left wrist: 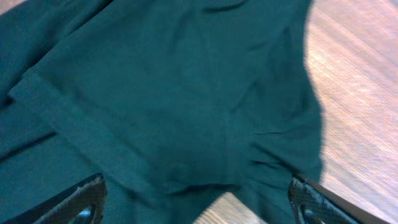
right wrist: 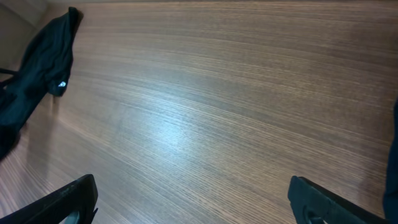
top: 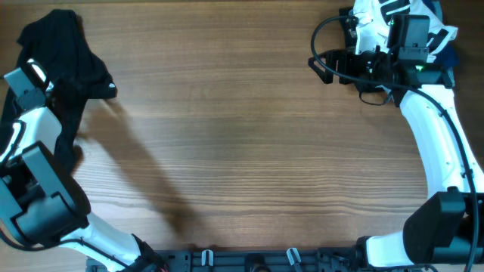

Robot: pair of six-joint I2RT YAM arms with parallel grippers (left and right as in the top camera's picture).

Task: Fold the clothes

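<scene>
folding is not yet begun: the shirt lies bunched at ten o'clock on the surface, left fingers spread over it, right fingers spread and empty at two o'clock.

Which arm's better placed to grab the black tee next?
Left. The left gripper is open right at the black T-shirt; fabric fills its wrist view. The right gripper, also open, sits across the table by the white garment, with the shirt far off.
</scene>
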